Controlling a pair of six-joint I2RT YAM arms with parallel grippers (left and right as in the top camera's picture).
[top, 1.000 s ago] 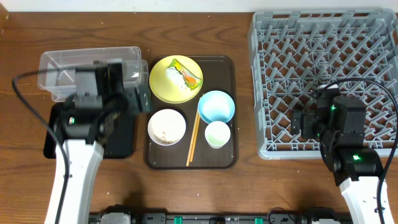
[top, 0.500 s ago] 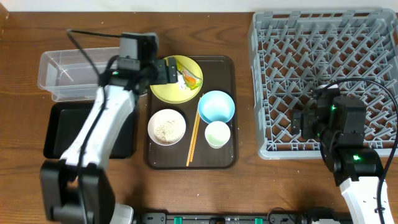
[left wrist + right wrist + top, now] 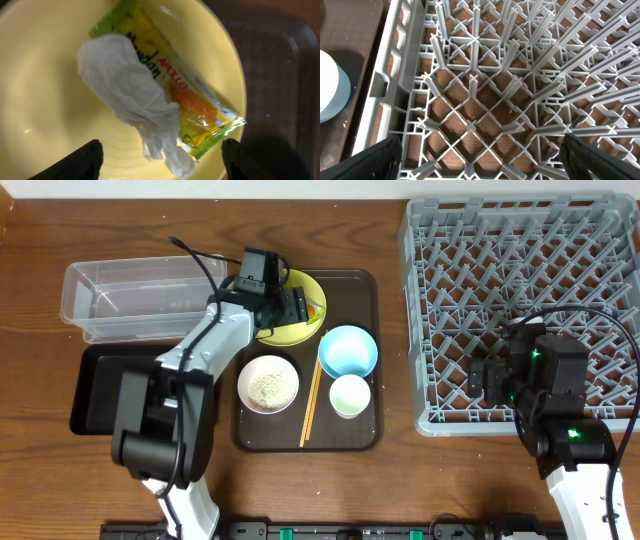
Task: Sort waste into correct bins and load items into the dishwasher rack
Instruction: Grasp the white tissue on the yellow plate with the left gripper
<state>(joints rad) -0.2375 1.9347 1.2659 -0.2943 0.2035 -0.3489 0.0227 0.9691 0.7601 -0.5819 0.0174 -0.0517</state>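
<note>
My left gripper hangs open over the yellow plate. In the left wrist view its fingertips straddle the green-and-orange snack wrapper, which lies on the plate under a crumpled white scrap. It holds nothing. My right gripper is open and empty above the front left of the grey dishwasher rack, whose pegs fill the right wrist view between the fingers. The white bowl holds rice-like crumbs.
The plate, white bowl, blue bowl, white cup and chopsticks sit on a dark brown serving tray. The clear tub and the black tray lie to the left.
My left arm has swung right, from above the black tray and tub to over the yellow plate and wrapper. The right arm has not moved.
</note>
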